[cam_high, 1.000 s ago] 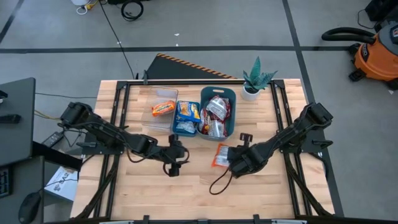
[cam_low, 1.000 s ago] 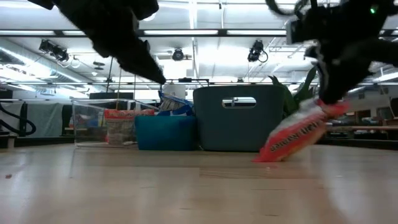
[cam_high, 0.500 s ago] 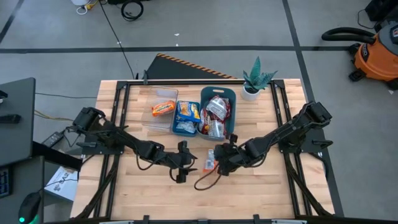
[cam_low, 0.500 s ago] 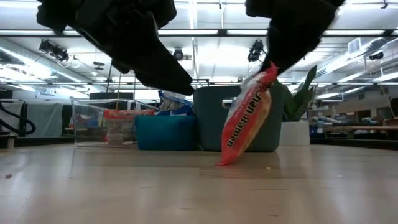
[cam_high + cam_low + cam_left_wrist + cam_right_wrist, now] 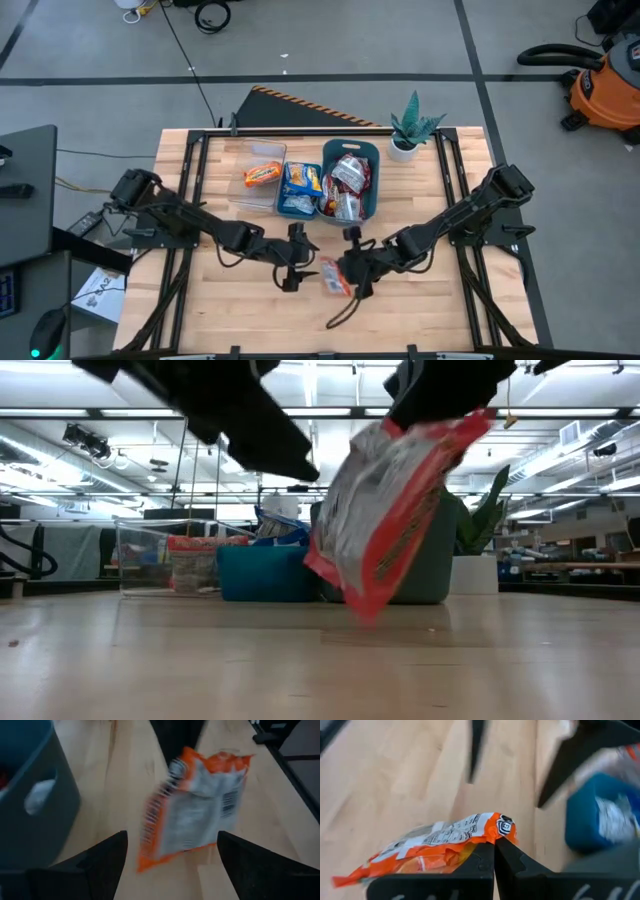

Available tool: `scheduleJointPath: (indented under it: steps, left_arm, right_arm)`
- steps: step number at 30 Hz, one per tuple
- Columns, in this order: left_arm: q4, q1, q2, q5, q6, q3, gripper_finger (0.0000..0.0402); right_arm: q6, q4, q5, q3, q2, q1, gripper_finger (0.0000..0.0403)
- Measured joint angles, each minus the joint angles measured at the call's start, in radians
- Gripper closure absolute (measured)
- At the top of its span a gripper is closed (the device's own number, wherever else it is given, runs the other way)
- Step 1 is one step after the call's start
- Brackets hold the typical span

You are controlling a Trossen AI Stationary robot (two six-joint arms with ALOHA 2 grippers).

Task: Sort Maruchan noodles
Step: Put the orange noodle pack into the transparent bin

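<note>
most packets already lie sorted in the clear bin, small blue bin and big teal bin; the right gripper pinches one orange packet above mid-table; the left gripper, fingers spread, waits beside it; this one looks last.

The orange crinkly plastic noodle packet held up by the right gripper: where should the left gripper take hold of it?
Probably the free lower edge of the orange noodle packet, approached from the left gripper's side. The right gripper pinches one end, so the rest hangs flat and tilted above the wooden table.
</note>
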Motion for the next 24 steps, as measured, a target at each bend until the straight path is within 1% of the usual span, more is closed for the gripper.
scheduleJointPath:
  steps: [2, 3, 7, 14, 18, 21, 24]
  left_arm:
    - [-0.021, 0.011, -0.008, 0.023, 0.026, 0.023, 0.0086]
    - [-0.022, 0.019, -0.01, 0.051, 0.034, 0.03, 0.0086]
    - [-0.018, 0.066, -0.01, 0.2, 0.048, 0.049, 0.0086]
    - [-0.03, 0.132, -0.007, 0.417, 0.047, 0.05, 0.0086]
    - [-0.066, 0.137, -0.006, 0.503, 0.054, 0.05, 0.0087]
    - [-0.069, 0.135, -0.006, 0.558, 0.054, 0.049, 0.0096]
    - [-0.069, 0.131, -0.006, 0.579, 0.054, 0.049, 0.0112]
  right_arm:
    - [-0.053, 0.027, -0.019, 0.0, 0.0, 0.002, 0.0401]
    - [-0.074, 0.04, -0.024, 0.0, 0.0, 0.001, 0.0401]
    - [-0.155, 0.11, -0.024, 0.0, 0.0, 0.0, 0.0401]
    - [-0.294, 0.22, -0.013, 0.0, 0.0, 0.0, 0.0401]
    - [-0.343, 0.264, 0.05, 0.0, 0.0, 0.001, 0.04]
    - [-0.37, 0.281, 0.115, 0.0, 0.0, 0.008, 0.04]
    - [-0.396, 0.308, 0.147, 0.0, 0.0, 0.01, 0.04]
